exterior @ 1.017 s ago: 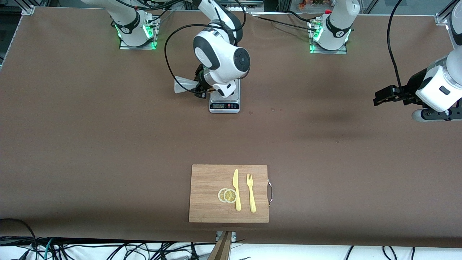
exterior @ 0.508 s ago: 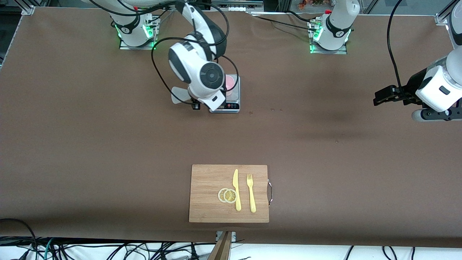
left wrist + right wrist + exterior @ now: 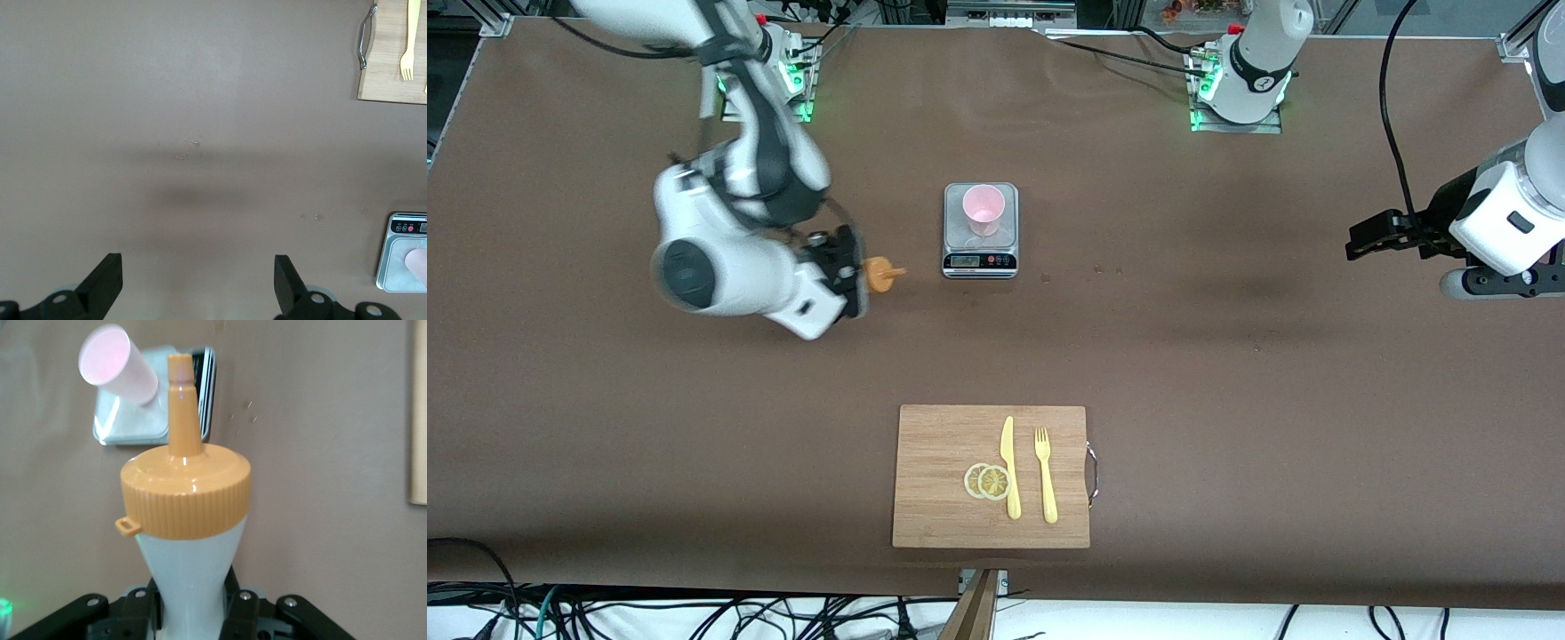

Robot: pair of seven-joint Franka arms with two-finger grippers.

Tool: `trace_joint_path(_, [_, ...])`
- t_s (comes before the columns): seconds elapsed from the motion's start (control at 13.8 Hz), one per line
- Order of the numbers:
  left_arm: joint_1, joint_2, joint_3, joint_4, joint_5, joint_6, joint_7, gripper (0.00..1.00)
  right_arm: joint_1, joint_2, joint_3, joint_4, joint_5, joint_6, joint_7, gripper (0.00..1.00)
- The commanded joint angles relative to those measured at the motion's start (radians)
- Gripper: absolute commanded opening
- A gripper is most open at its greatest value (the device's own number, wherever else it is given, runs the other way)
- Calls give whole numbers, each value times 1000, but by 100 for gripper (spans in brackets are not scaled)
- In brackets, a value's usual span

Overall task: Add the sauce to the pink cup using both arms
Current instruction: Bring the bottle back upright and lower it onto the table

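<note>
Light, squashy sauce bottle (image 3: 189,520) pinched at its narrow waist (best hold) by right gripper (image 3: 850,271) beside scale (image 3: 980,258) bearing pink cup (image 3: 983,209); left gripper (image 3: 199,288) spread, waiting.

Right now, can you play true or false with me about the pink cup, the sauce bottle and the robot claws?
1. The pink cup stands on the scale. True.
2. The right claw is empty. False: it is shut on the sauce bottle.
3. The left claw is open, holding nothing. True.
4. The bottle's cap is green. False: it is orange.
5. The fork lies in the cup. False: it lies on the cutting board.
</note>
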Motion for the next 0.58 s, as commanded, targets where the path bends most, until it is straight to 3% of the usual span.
trace_joint_path(0.0, [-4,8,2,23,-5,-17,13,100,-155,-19,20,-67,204,4,-223,4])
trace_joint_path(0.29, [-4,8,2,23,-5,-17,13,100,-313,-18,18,-228,421,-54,-527,4])
trace_joint_path(0.51, [-4,8,1,23,-5,-17,13,100,-393,-9,-23,-339,483,-109,-746,4])
